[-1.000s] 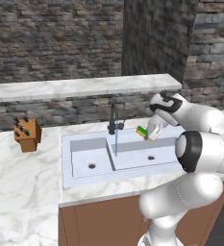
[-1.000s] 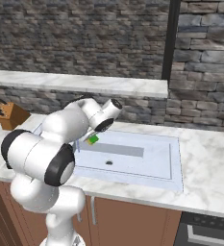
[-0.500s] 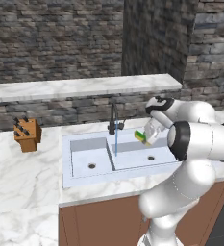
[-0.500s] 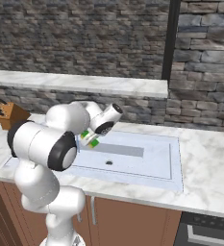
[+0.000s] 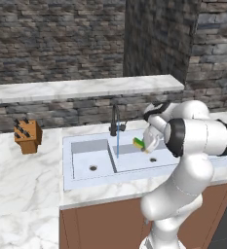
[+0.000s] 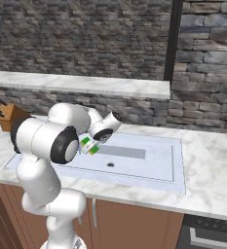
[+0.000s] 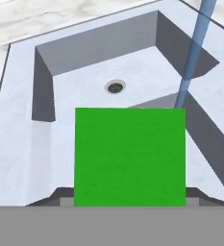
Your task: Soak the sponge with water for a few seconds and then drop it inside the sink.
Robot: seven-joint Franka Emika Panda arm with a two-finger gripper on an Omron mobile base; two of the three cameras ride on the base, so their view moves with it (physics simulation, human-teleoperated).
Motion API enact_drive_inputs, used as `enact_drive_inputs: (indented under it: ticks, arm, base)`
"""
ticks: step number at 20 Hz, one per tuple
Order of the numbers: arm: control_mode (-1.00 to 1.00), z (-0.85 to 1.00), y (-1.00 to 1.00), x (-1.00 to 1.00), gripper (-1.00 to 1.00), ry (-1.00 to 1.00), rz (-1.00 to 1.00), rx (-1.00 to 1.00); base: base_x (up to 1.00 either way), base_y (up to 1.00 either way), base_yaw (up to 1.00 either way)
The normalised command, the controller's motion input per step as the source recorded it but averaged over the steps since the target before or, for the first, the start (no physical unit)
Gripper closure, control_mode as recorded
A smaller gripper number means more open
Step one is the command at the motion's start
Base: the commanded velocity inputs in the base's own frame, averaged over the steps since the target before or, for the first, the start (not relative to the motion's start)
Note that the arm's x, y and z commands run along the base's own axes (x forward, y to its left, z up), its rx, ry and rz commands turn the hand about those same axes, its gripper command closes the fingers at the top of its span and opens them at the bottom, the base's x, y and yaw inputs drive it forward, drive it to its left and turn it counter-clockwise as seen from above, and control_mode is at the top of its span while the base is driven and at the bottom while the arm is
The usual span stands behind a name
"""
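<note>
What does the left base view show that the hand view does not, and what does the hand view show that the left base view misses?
Left base view alone: the knife block on the counter, the dark faucet, the stone wall, and the claw shut on the sponge's green and yellow layers, above the right basin, short of the stream. Hand view alone: the sponge's flat green face seen up close, with a basin's drain beyond it. Both share the sink, the sponge and the blue water.

I see a matt, flat green sponge [image 7: 129, 156], a smooth pale sink [image 5: 85, 160] with a dull finish, a glossy veined marble tabletop [image 5: 22, 185], and a wooden knife block [image 5: 27, 136].
</note>
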Motion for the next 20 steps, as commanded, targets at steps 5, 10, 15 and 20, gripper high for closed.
enact_drive_inputs:
  ticks: [5, 10, 15, 20]
  arm:
    - [-1.00, -0.05, 0.13, 0.00, 1.00, -0.02, 0.00, 0.00]
    - [-1.00, 0.00, 0.15, 0.00, 1.00, -0.03, 0.00, 0.00]
    - [-1.00, 0.00, 0.17, 0.00, 1.00, 0.00, 0.00, 0.00]
    - [-1.00, 0.00, 0.08, 0.00, 1.00, 0.00, 0.00, 0.01]
  base:
    - [0.00, 0.00, 0.00]
    - [0.00, 0.00, 0.00]
    - [0.00, 0.00, 0.00]
    - [0.00, 0.00, 0.00]
